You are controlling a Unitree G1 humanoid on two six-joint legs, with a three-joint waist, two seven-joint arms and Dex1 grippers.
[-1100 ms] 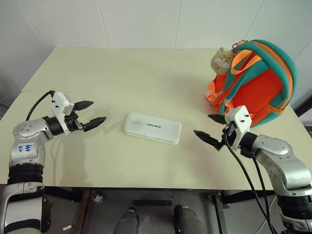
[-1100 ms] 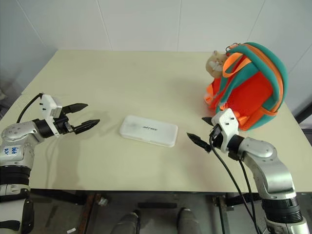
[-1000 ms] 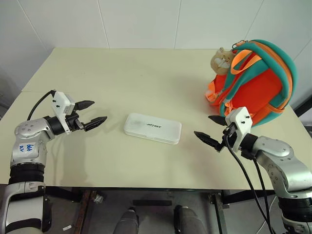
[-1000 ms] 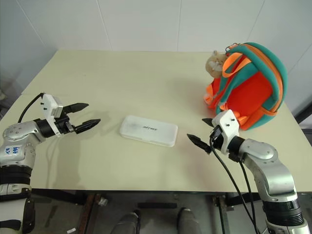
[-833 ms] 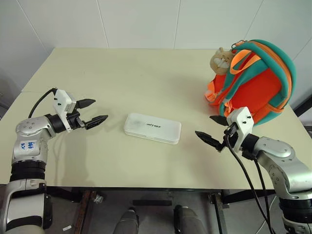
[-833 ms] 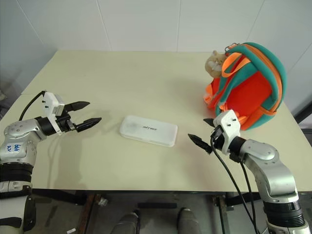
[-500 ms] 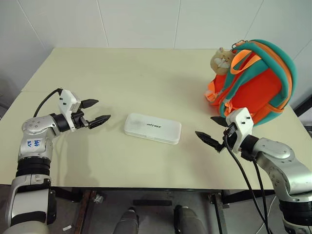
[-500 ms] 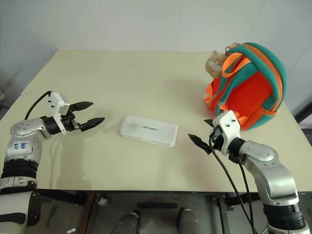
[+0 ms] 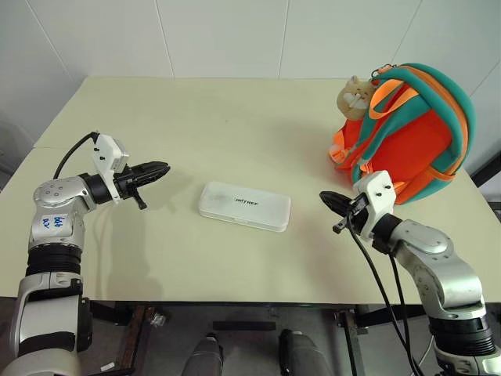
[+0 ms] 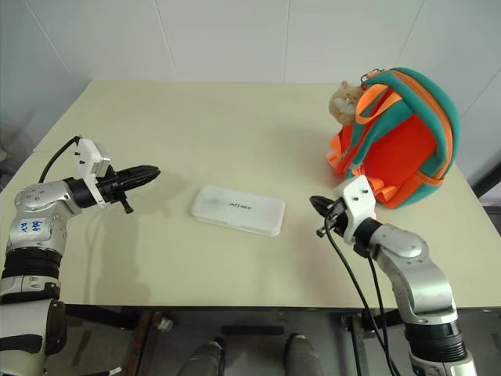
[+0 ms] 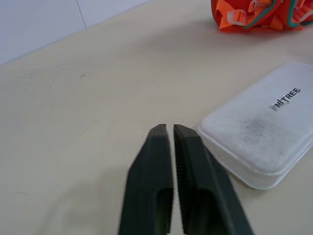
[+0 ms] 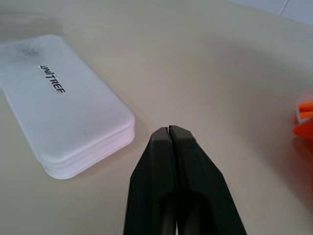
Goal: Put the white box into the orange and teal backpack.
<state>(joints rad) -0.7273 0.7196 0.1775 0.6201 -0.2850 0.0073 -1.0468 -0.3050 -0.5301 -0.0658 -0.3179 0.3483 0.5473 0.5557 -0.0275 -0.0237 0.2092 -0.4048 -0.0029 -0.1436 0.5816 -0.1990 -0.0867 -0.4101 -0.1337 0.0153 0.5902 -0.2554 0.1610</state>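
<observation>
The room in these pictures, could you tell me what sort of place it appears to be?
Probably an indoor test or lab room: a plain cream table stands against bare white panelled walls, and it carries just a white box and an orange and teal backpack as staged props.

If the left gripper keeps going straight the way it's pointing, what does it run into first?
Probably the white box. The left gripper, jaws shut, points at the bare table just past the box's near end, so it might only graze that corner or slip by; depth is unclear.

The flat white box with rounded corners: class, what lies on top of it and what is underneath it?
On top of the flat white box only small dark lettering shows. It lies flat on the pale cream table, which covers the spot beneath it from view.
</observation>
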